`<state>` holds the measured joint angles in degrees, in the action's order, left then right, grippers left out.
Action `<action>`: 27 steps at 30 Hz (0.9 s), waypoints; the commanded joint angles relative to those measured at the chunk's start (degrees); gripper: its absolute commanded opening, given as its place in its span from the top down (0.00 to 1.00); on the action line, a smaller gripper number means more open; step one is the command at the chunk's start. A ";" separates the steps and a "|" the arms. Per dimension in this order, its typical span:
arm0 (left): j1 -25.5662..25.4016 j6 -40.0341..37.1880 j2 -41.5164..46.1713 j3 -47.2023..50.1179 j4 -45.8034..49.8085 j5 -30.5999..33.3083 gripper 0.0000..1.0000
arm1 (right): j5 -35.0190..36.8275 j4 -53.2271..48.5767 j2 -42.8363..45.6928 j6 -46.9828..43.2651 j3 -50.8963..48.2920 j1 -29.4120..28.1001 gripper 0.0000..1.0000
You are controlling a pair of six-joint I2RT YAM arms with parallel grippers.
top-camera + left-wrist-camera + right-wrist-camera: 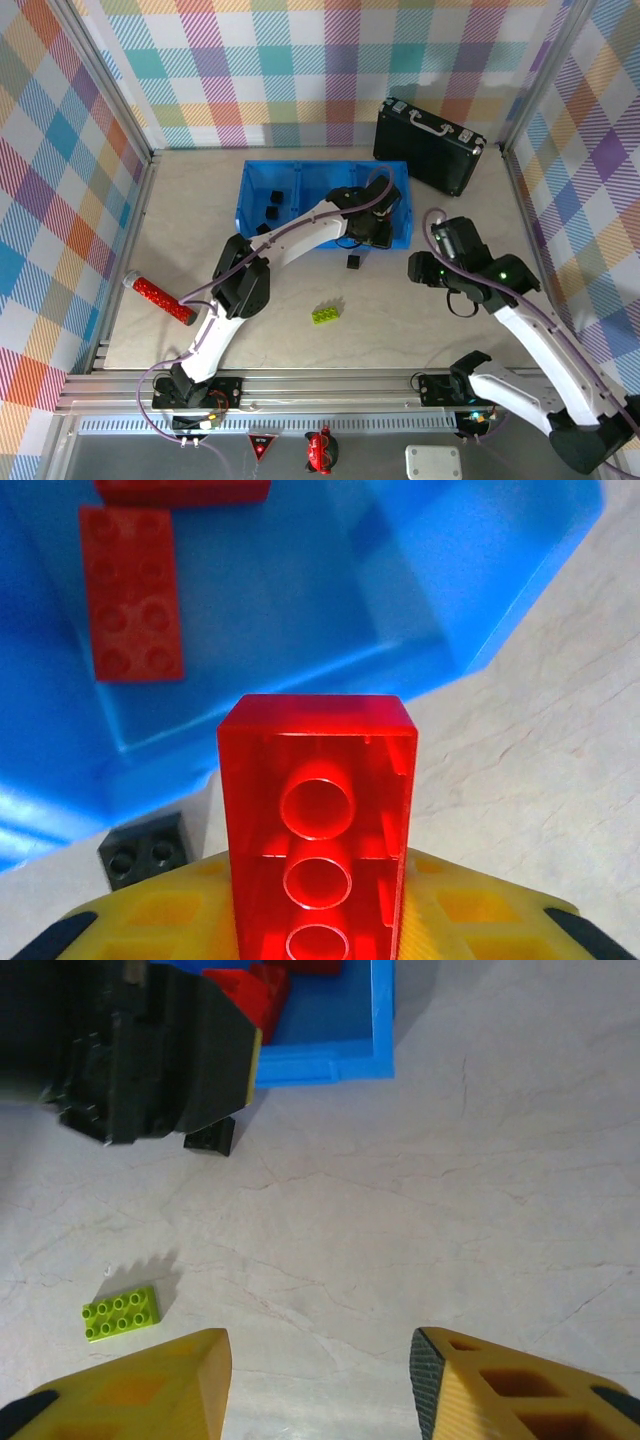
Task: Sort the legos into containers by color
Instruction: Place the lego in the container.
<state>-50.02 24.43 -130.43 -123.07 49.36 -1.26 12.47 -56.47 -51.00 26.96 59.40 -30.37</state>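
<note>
My left gripper (316, 925) is shut on a red lego (316, 810), which stands on end between the yellow fingers. It hovers at the near right corner of the blue tray (470, 570). Two red legos (130, 590) lie in that right-hand container. In the top view the left gripper (372, 232) reaches over the tray's right end (403, 200), and black legos (272, 213) lie in the left container. A black lego (352, 262) and a lime-green lego (325, 313) lie on the table. My right gripper (320, 1360) stands open above bare table, right of the green lego (121, 1312).
A black hard case (430, 143) stands at the back right, behind the tray. A red cylinder (160, 298) lies at the table's left. The left arm's gripper body (150, 1050) hangs just above the black lego (212, 1138). Patterned walls enclose the table.
</note>
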 commanded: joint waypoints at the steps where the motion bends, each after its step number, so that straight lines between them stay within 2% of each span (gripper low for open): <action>1: 0.88 1.18 -3.18 -5.27 0.82 -0.23 0.63 | 3.49 -0.81 3.28 -3.19 -0.73 0.22 0.47; 8: 2.60 1.59 -9.94 -14.02 1.08 0.69 0.62 | 5.90 -2.54 6.66 -5.29 -0.33 0.22 0.46; 18: 4.75 0.79 -14.11 -14.22 -10.08 -5.82 0.62 | 6.42 -4.39 7.57 -5.38 0.02 0.23 0.46; 27: 4.79 -0.30 -15.39 -14.04 -11.75 -7.67 0.58 | 6.68 -4.70 7.26 -5.68 0.96 0.21 0.46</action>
<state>-45.58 24.95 -144.59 -135.92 38.54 -7.29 18.09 -59.94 -43.79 22.33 59.31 -30.37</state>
